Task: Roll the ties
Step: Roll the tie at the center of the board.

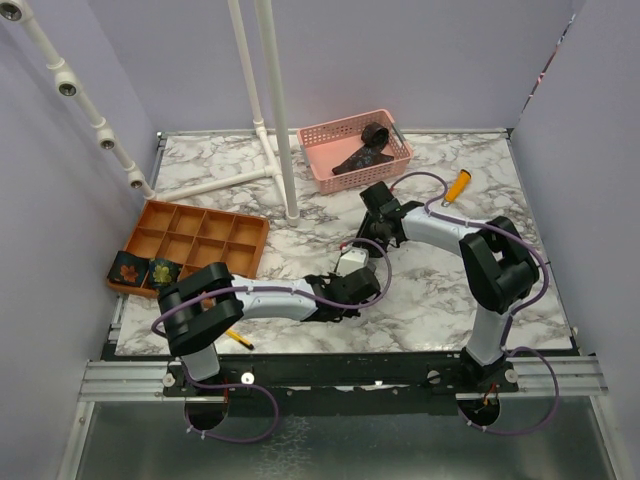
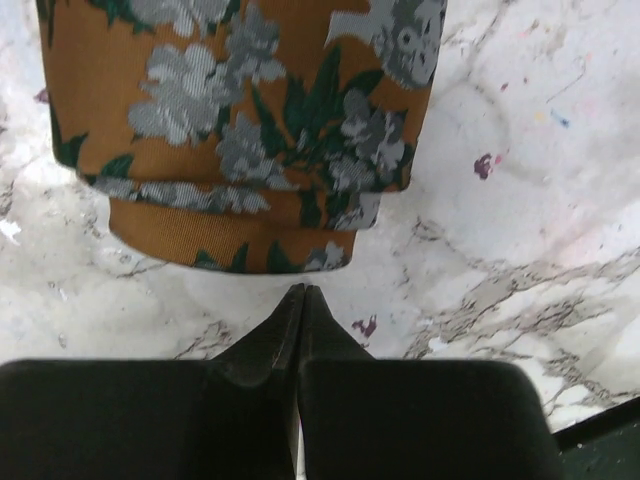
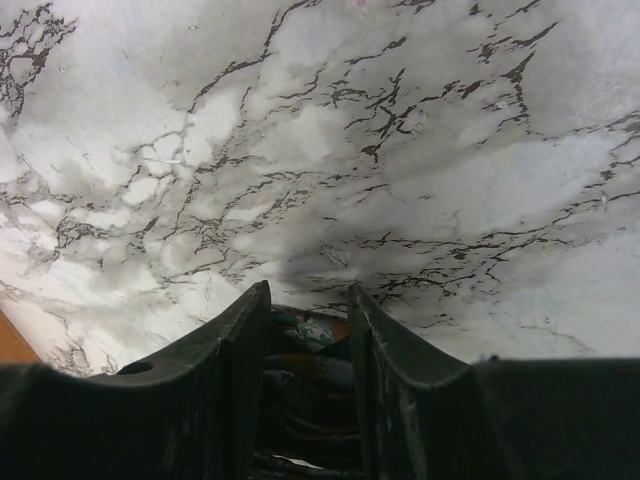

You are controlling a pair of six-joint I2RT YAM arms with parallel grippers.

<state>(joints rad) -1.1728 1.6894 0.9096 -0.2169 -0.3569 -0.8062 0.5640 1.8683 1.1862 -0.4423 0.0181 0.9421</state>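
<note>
I see the marble table (image 1: 430, 300) boxed in by lilac walls on three sides. Its near edge runs along the black rail where both arm bases are bolted. The compartment tray (image 1: 215, 232) sits at the table's left edge. To the right of the tray, open marble runs to mid-table, where the two arms meet, and more open marble lies beyond them toward the right edge. Behind the tray and to its right stands a white pipe post (image 1: 287, 150). Further right, at the back edge, is the pink basket (image 1: 318, 150) with dark ties (image 1: 368, 148) in it. Two rolled ties (image 1: 125, 268) sit in the tray's near-left compartments.

My left gripper (image 2: 303, 290), right of the tray, has its fingers pressed tight together and holds nothing. Its tips stop just short of the folded end of the orange tie (image 2: 250, 130), which lies flat on the marble.

My right gripper (image 3: 308, 287), also right of the tray, stands part-way closed, with a coiled tie (image 3: 310, 345) lying loose between its fingers and open marble ahead of the tips. I cannot tell whether that coil belongs to the orange tie.
</note>
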